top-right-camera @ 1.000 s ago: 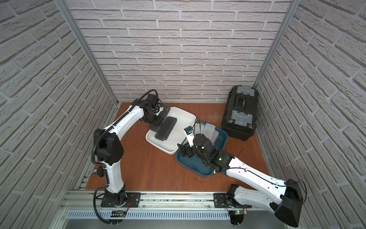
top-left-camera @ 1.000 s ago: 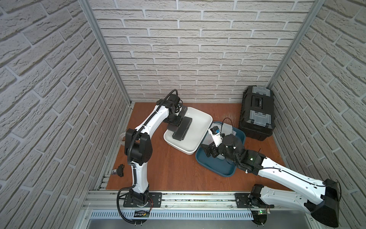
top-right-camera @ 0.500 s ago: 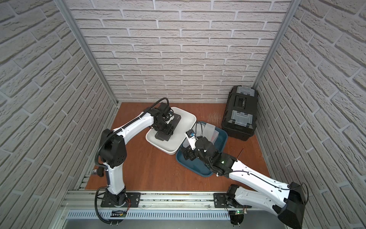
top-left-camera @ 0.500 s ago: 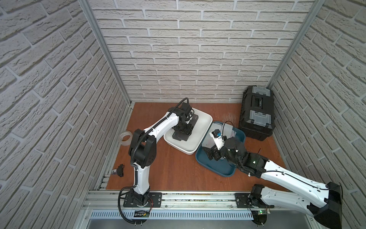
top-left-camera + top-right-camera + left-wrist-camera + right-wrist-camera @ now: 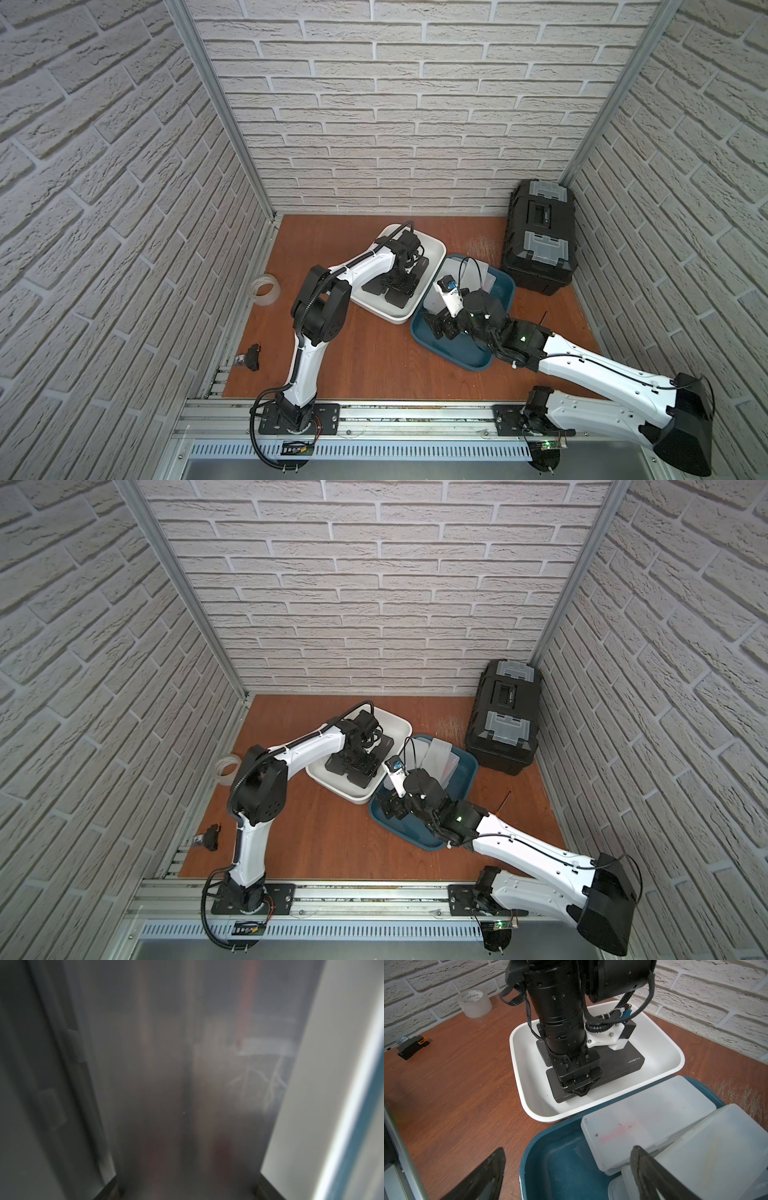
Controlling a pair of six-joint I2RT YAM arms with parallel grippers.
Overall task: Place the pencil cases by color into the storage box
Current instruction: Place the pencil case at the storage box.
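Your left arm (image 5: 309,316) rises from the front rail, bends at the elbow and stretches back over the white tray (image 5: 675,1064). Its wrist is turned steeply down. The left tool (image 5: 580,1093) has its jaws well apart. They hold one of the black cases (image 5: 618,1064). Those cases lie side by side inside the white tray. The left wrist view is too blurred to add anything.

Your right arm (image 5: 582,365) lies low, with its elbow far out at the front right. Its forearm runs across the front of the blue tray (image 5: 529,1157). The right tool (image 5: 568,1148) hangs over that tray's near corner with its jaws spread wide and nothing between them. One of its fingers (image 5: 652,1174) sits over the frosted cases (image 5: 654,1113), which are piled overlapping in the far half of the blue tray. The finger does not touch them.

The two trays butt against each other along one side, so both tools work close together there. The toolbox (image 5: 538,241) fills the back right corner, just beside the blue tray. Bare counter (image 5: 456,1084) opens in front of the trays and to the left of the white one. A tape roll (image 5: 474,1004) stands by the left wall. A small black part (image 5: 413,1046) lies near the front left edge.
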